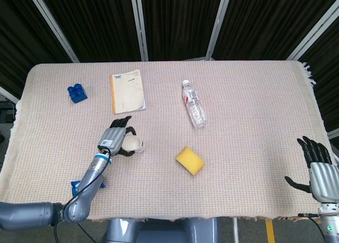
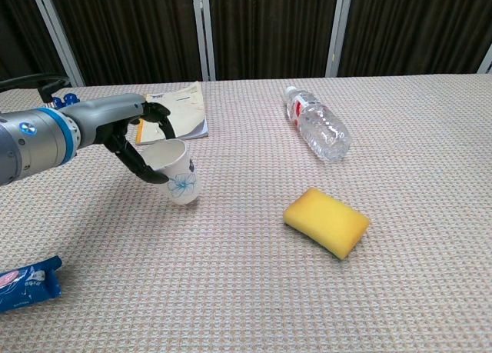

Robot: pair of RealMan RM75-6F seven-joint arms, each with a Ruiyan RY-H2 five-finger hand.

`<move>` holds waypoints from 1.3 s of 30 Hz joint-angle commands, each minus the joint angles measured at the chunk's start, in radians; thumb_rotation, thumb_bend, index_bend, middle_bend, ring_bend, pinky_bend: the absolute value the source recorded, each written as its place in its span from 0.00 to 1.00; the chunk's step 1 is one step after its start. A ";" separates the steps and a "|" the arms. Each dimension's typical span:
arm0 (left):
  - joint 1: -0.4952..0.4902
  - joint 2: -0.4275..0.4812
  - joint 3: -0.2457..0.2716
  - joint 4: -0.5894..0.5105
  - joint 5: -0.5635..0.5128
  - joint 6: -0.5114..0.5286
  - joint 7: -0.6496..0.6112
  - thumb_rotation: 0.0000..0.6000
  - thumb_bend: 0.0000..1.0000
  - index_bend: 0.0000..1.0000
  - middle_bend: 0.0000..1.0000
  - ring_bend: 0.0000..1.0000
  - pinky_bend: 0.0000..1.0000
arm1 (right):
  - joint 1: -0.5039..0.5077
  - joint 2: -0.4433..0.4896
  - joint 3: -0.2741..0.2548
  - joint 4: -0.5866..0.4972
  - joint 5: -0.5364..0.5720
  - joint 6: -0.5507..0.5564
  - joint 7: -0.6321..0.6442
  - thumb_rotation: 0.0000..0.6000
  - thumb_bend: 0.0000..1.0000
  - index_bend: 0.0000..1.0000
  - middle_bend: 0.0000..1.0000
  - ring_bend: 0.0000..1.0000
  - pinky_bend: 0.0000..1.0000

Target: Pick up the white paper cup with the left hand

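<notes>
On the near left of the worktop (image 2: 254,291), the white paper cup (image 2: 179,179) stood tilted, its mouth leaning toward the left robot hand (image 2: 142,141), its base on the cloth. That robot hand's fingers curled around the cup's rim and wall, gripping it. The right robot hand (image 1: 315,166) hovered spread and empty at the near right edge.

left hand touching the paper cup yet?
Touching. Chest view shows the left hand with fingers wrapped around the tilted paper cup near its rim.
</notes>
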 commanded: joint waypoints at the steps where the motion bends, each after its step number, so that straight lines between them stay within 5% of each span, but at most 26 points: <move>1: 0.102 0.028 0.008 0.010 0.034 -0.091 -0.242 1.00 0.13 0.38 0.00 0.00 0.00 | -0.001 0.000 0.001 -0.001 0.001 0.003 0.000 1.00 0.06 0.05 0.00 0.00 0.00; 11: 0.111 0.092 0.072 0.097 0.068 -0.180 -0.277 1.00 0.13 0.37 0.00 0.00 0.00 | 0.001 -0.001 0.000 -0.003 0.002 -0.002 -0.006 1.00 0.06 0.05 0.00 0.00 0.00; 17: 0.079 0.144 0.104 0.085 0.030 -0.196 -0.203 1.00 0.13 0.09 0.00 0.00 0.00 | -0.001 0.000 0.002 -0.005 -0.002 0.005 -0.003 1.00 0.06 0.05 0.00 0.00 0.00; 20: 0.064 0.167 0.098 0.055 0.020 -0.184 -0.185 1.00 0.13 0.05 0.00 0.00 0.00 | -0.001 -0.001 0.002 -0.006 -0.005 0.007 -0.004 1.00 0.06 0.05 0.00 0.00 0.00; 27: -0.035 0.179 0.107 -0.017 -0.028 -0.116 -0.004 1.00 0.13 0.08 0.00 0.00 0.00 | -0.001 -0.002 0.001 -0.008 -0.010 0.010 -0.002 1.00 0.06 0.05 0.00 0.00 0.00; 33: -0.161 0.118 0.144 -0.040 -0.235 -0.005 0.270 1.00 0.13 0.19 0.00 0.00 0.00 | -0.001 0.006 0.002 -0.006 -0.008 0.007 0.017 1.00 0.06 0.05 0.00 0.00 0.00; 39: -0.202 0.065 0.164 -0.039 -0.284 0.061 0.351 1.00 0.13 0.23 0.00 0.00 0.00 | -0.003 0.009 0.006 -0.003 -0.004 0.010 0.032 1.00 0.06 0.05 0.00 0.00 0.00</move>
